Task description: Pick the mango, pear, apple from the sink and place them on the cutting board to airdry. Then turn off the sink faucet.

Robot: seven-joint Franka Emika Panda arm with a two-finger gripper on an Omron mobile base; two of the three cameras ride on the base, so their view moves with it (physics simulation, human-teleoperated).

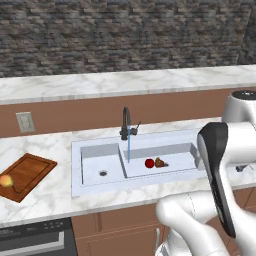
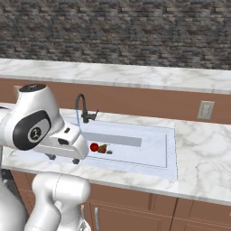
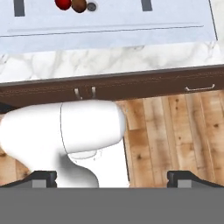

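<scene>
Mango (image 1: 6,180) already resting on the near end of the reddish-brown cutting board (image 1: 30,172), on the marble counter (image 1: 50,195) left of the sink (image 1: 80,172); apple (image 1: 149,163) and pear (image 1: 159,162) lying touching each other on the floor of the right basin, close to its drain. Water running in a thin blue stream (image 1: 129,147) from the black gooseneck sink faucet (image 1: 125,122), falling just left of the apple. Gripper (image 3: 112,177) held out in front of the counter, well apart from the fruit, looking down past the cabinet fronts to the wooden floor, with the apple (image 3: 63,4) and pear (image 3: 79,5) at the top edge of the hand view; finger tips (image 3: 41,177) set wide apart at the two lower corners, jaws open and holding nothing. Judged to be the reach for the second fruit, one of three placed. Best done by swinging the hand up and over the front rim of the sink, descending straight down over one fruit, and turning the jaws so that one finger slips into the seam between apple and pear rather than straddling both. Worth closing low on the round body, as glossy wet skin is likely to slip. Risk of nudging the neighbouring fruit away toward the drain, or of brushing the faucet spout on the way in.
</scene>
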